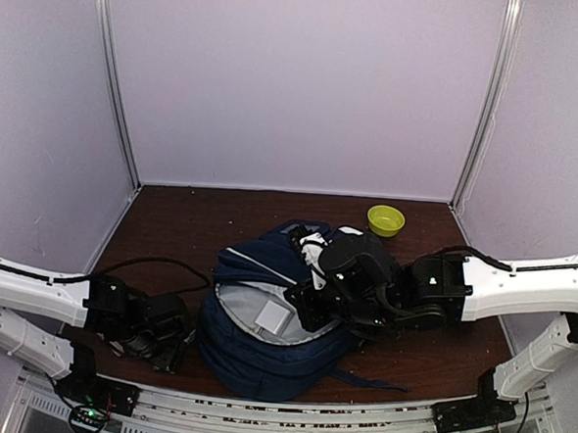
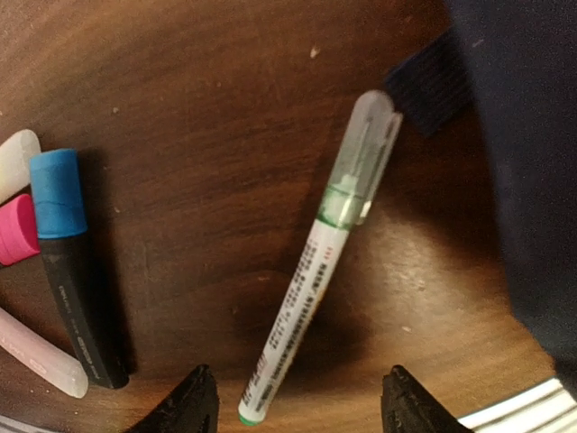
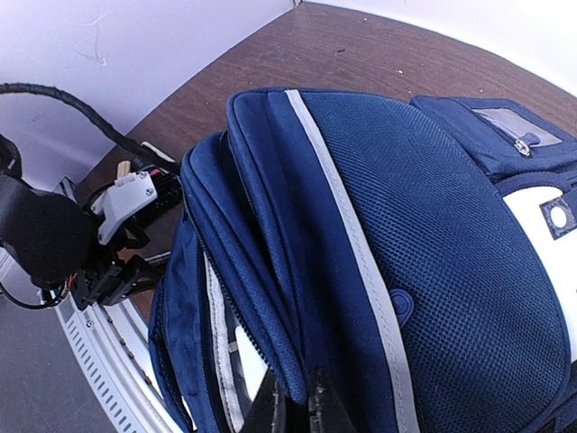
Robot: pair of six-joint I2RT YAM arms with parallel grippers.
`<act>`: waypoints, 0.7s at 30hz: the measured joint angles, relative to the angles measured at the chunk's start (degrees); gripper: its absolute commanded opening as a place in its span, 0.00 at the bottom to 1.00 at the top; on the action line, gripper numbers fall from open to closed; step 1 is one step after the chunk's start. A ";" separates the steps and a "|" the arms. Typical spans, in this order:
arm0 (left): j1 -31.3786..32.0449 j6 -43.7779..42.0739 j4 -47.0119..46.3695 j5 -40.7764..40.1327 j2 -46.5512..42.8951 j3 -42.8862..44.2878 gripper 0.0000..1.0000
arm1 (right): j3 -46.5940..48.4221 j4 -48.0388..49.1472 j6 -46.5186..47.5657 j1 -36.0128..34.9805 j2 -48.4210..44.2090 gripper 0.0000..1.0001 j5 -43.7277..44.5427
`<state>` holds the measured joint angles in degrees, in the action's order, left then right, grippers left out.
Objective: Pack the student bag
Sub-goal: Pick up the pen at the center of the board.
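Student bag [image 1: 251,363]: pen [image 2: 311,271], markers [image 2: 68,262] just left; bowl [image 1: 386,220] behind.

Bare table [image 2: 198,135] flanks the green pen [image 2: 311,271]; markers [image 2: 68,262] left, seemingly student bag [image 2: 523,162] right.

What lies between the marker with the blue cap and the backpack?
Between the marker and the backpack lies one white pen with a clear cap, on the wooden table; the left wrist view shows it.
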<state>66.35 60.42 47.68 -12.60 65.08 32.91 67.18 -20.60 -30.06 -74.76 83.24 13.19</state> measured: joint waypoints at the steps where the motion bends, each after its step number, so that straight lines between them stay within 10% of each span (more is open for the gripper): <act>1: -0.07 -0.39 -0.46 0.02 1.92 0.02 0.60 | -0.13 0.13 -0.09 0.00 0.00 0.00 -0.09; 10: -0.44 -0.98 -5.33 1.05 7.74 -0.57 0.13 | -0.70 0.90 -0.39 0.00 0.00 0.00 -0.33; 21: -1.81 1.42 -1.64 -1.44 1.70 -2.27 0.00 | -0.46 0.61 -0.35 0.00 0.13 0.00 -0.28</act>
<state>64.53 61.84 46.04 -14.04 66.78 30.63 66.72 -19.99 -30.41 -74.76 83.37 12.91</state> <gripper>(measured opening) 0.082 0.063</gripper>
